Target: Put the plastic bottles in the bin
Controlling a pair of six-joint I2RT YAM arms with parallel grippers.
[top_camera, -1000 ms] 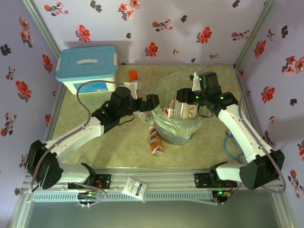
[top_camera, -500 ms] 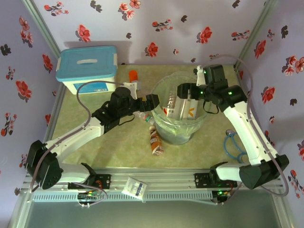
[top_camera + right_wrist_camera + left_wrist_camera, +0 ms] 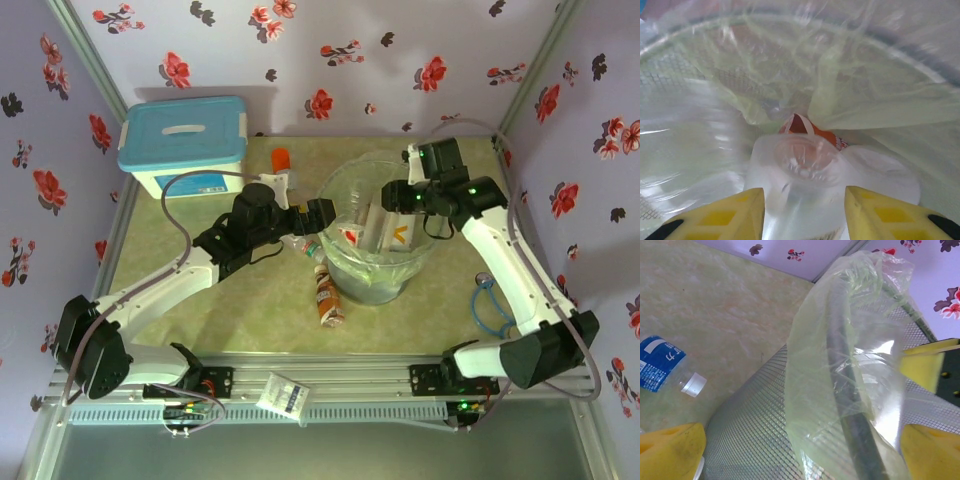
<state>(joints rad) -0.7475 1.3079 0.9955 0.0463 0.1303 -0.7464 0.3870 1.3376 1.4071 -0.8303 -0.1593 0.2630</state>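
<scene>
Plastic bottle point(image 3: 799, 170) in right pincer point(image 3: 803, 192)

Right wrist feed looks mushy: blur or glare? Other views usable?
Right wrist: blurred throughout, the bottle beyond its fingers smeared. Left wrist: sharp, bright glare on the bag liner over the bin. Top external: crisp, evenly lit.

We see metal mesh on the bin point(image 3: 755, 430), its liner point(image 3: 840, 340) thin glossy crinkled plastic, in the bin a clear plastic bottle point(image 3: 800, 170), under the bin a matt mottled table point(image 3: 715, 295).
</scene>
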